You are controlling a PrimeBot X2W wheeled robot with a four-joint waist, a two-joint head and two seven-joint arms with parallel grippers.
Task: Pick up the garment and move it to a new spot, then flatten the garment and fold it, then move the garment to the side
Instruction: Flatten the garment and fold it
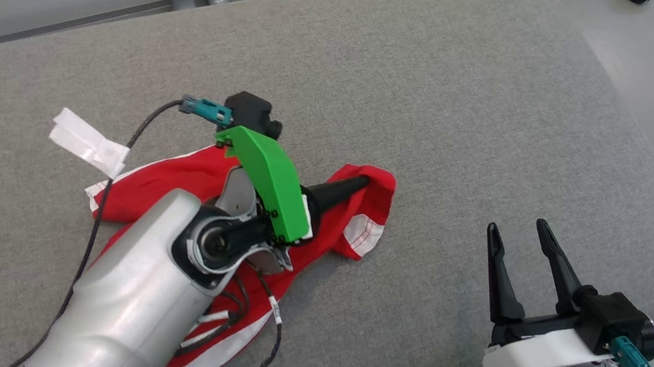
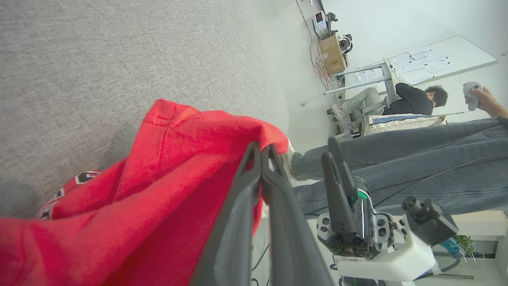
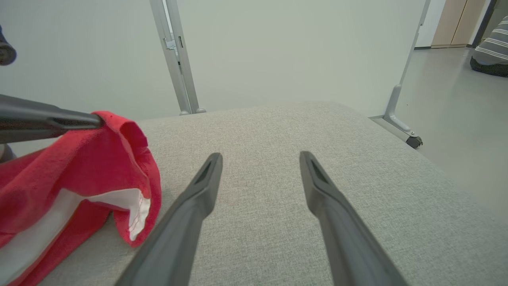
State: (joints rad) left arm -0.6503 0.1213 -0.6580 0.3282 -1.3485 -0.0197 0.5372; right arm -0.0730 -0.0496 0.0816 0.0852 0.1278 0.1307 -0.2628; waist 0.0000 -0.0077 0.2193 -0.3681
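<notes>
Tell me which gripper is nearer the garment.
Left. The left gripper is shut on the garment; the right gripper hovers open off to its right, apart.

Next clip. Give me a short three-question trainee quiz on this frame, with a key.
1. True or false: the left end effector is shut on the red garment.
2. The right end effector is: A open and empty over the grey cushion; B shut on the garment; C resting on the garment.
3. Fill in: the garment's stripe is ____.
Key: 1 true; 2 A; 3 white.
</notes>
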